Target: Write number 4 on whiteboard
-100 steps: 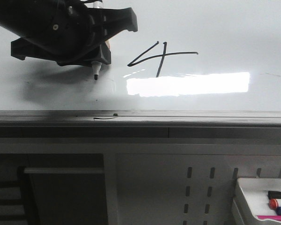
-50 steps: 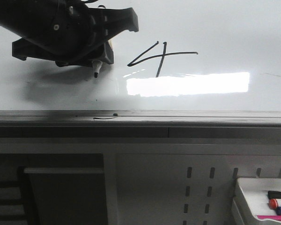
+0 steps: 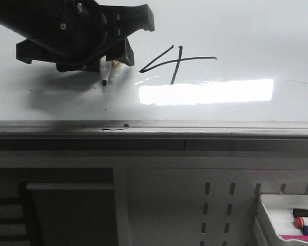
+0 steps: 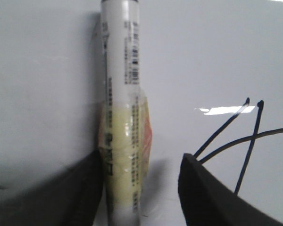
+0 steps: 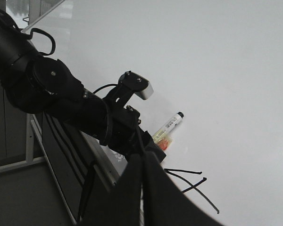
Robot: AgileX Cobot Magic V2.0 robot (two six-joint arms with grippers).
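Note:
The number 4 (image 3: 177, 60) is drawn in thin black lines on the whiteboard (image 3: 246, 31); it also shows in the left wrist view (image 4: 247, 140) and the right wrist view (image 5: 194, 184). My left gripper (image 3: 110, 61) is just left of it, low over the board. Its jaws stand apart (image 4: 141, 162). A white marker (image 4: 125, 117) with yellowish tape lies along one finger, with a clear gap to the other. Its black tip (image 3: 104, 82) points toward the rail. My right gripper (image 5: 142, 162) is shut and empty, above and away from the board.
A grey metal rail (image 3: 195, 128) edges the board's near side, with a short black squiggle (image 3: 115, 129) on it. A small white tray (image 3: 269, 215) of coloured markers sits at the lower right. A bright light reflection (image 3: 205, 92) lies below the 4.
My left gripper's jaws have opened around the marker and shifted slightly up and right. The marker's taped body now shows; the 4 is unchanged.

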